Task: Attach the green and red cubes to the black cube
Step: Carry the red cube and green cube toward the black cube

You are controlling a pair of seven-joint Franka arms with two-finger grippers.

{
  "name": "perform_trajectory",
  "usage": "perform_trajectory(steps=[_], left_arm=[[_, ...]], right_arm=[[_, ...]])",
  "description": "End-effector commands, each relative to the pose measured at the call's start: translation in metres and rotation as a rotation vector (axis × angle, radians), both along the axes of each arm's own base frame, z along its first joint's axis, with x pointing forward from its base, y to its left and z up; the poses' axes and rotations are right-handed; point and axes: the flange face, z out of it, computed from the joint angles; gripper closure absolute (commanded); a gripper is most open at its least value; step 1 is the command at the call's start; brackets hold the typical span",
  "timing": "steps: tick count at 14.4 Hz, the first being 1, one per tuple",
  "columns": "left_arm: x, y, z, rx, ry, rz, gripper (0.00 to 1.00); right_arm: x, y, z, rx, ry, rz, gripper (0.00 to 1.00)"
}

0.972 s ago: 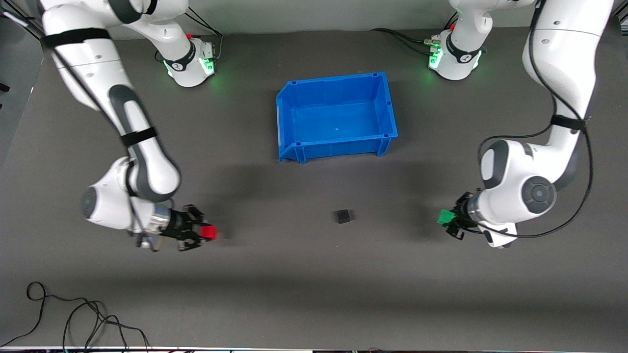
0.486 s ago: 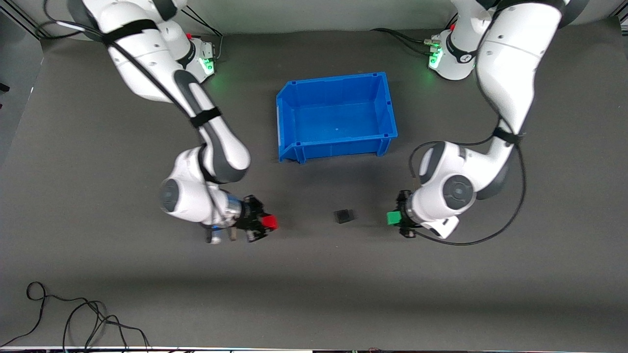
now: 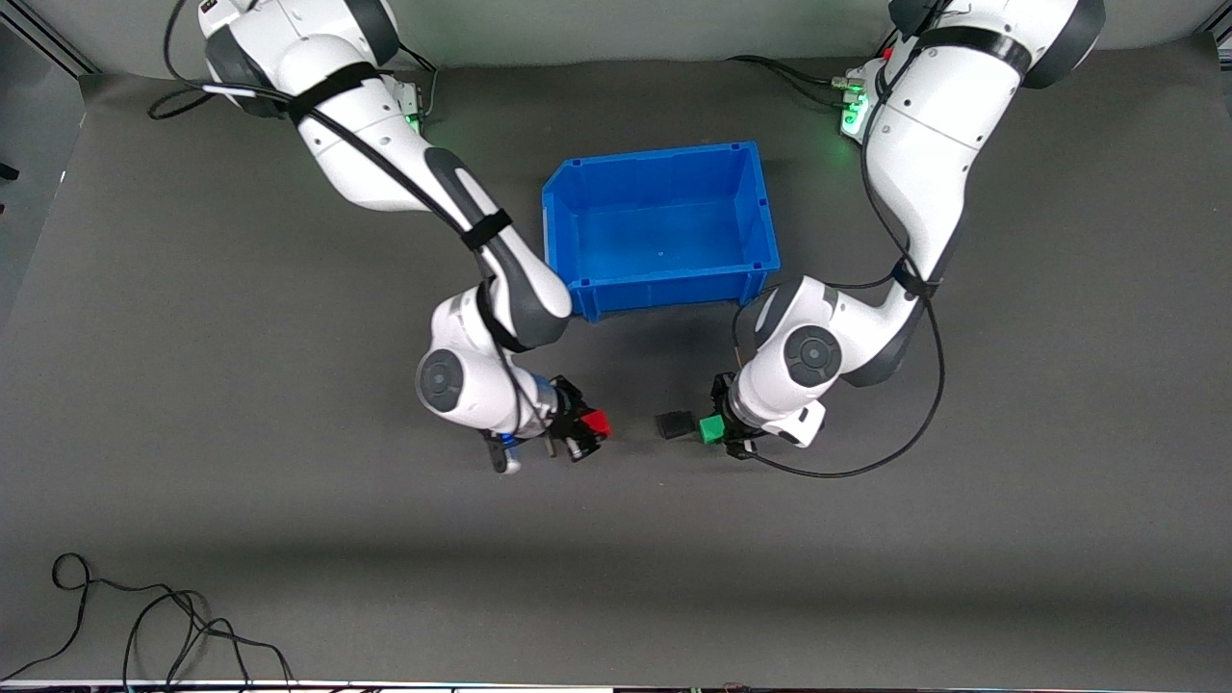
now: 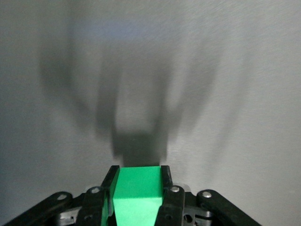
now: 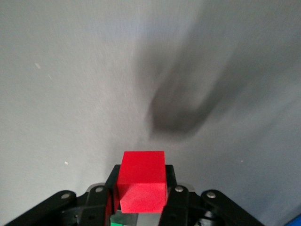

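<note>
The left gripper (image 3: 717,429) is clamping the green cube (image 3: 711,429) between its fingers (image 4: 165,178) and is sitting low, just beside the black cube (image 3: 674,423), on the side toward the left arm's end of the table; whether green and black are already touching cannot be told from the front view. The right gripper (image 3: 589,429) is pinching the red cube (image 3: 597,422) and is hanging low near the black cube's other face, with a clear strip of bare table (image 3: 630,428) showing between them. The black cube is resting on the table, nearer the front camera than the blue bin (image 3: 659,281). All three cubes are lying roughly along one line running between the two arms' ends of the table, so the closing move looks like a straight push inward along that line, with the left arm much the closer and the right having the gap to cover
</note>
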Motion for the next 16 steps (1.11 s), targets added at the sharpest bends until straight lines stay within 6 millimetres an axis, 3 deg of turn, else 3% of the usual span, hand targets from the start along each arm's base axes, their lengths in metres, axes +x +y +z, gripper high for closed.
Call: perform_trajectory(steps=[1, 9, 11, 15, 16], left_arm=[[-0.007, -0.014, -0.004, 0.004, 0.006, 0.020, 1.00], [-0.010, -0.018, -0.005, 0.005, 0.003, 0.009, 1.00], [-0.015, -0.028, -0.006, 0.006, -0.006, -0.021, 1.00], [-0.015, -0.029, -0.005, 0.000, -0.023, -0.026, 1.00], [-0.015, -0.029, -0.005, 0.006, -0.022, -0.035, 0.82]], right_arm=[[0.008, 0.018, -0.009, -0.013, -0.026, -0.011, 0.74], [0.003, 0.060, -0.025, -0.028, -0.075, -0.135, 0.75], [-0.007, 0.073, -0.027, -0.027, -0.067, -0.146, 0.75], [-0.013, 0.081, -0.028, -0.024, -0.071, -0.149, 0.72], [-0.014, 0.083, -0.027, -0.023, -0.072, -0.146, 0.57]])
